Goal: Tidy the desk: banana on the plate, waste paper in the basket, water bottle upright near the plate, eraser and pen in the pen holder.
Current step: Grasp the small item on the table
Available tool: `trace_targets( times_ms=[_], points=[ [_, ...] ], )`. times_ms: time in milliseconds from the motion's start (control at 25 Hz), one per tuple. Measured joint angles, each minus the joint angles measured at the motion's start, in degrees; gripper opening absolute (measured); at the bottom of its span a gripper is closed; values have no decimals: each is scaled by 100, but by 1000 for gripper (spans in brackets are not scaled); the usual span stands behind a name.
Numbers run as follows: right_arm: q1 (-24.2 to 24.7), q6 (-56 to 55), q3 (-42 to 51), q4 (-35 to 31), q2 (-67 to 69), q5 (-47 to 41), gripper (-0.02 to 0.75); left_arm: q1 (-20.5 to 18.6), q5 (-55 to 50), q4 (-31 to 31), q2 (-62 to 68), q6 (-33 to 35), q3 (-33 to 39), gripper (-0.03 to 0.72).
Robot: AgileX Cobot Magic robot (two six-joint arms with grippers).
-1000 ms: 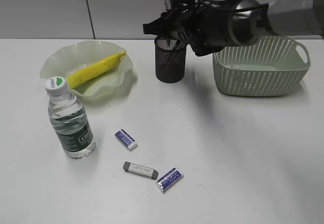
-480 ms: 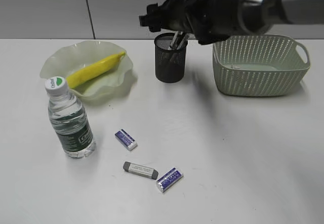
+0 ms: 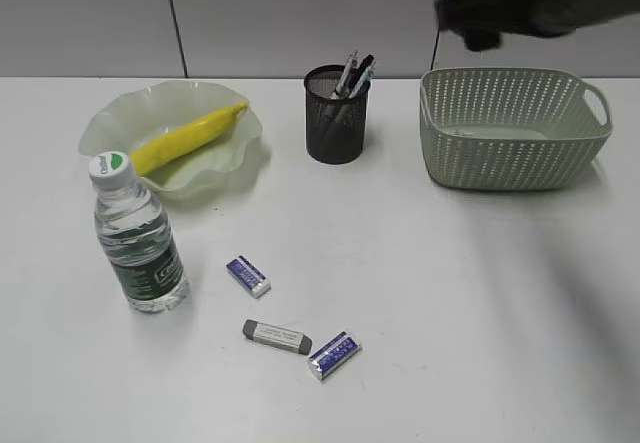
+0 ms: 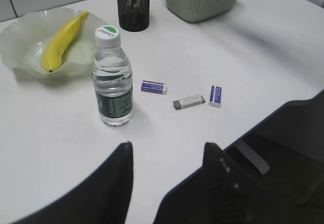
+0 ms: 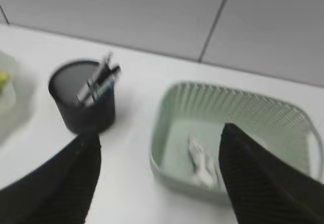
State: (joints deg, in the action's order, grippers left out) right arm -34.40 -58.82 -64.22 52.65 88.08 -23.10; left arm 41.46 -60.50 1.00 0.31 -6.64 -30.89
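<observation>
The banana lies on the pale green plate. The water bottle stands upright in front of the plate. The black mesh pen holder holds pens. White waste paper lies in the green basket. Two blue-and-white erasers and a grey eraser lie on the table. My right gripper is open and empty, blurred, high above the basket's left rim. My left gripper is open and empty near the table's front edge.
A grey panelled wall runs behind the table. The table's dark edge shows at the right of the left wrist view.
My right arm has lifted off the pen holder and swung right and up toward the basket, leaving pens standing in the holder. The left arm has not moved.
</observation>
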Motion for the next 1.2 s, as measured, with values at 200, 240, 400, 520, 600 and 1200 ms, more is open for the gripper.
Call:
trace_targets(
  times_ms=[200,240,400,520,600,1200],
  points=[
    [0,3722,655,-2928,-1621,-1642,536,0,0,0,0,0,0,336],
    [0,4082,783,-3259,-1866,-1975,529,0,0,0,0,0,0,336],
    [0,4754,1637,-3959,-3154,-2813,512,0,0,0,0,0,0,336],
    [0,4900,2468,-4282,-4414,-3189,507,0,0,0,0,0,0,336],
    [0,4975,2946,-4479,-5258,-3459,507,0,0,0,0,0,0,336],
    [-36,5816,3502,-4948,-8857,-3665,498,5,676,-254,2517,0,-275,336]
  ],
)
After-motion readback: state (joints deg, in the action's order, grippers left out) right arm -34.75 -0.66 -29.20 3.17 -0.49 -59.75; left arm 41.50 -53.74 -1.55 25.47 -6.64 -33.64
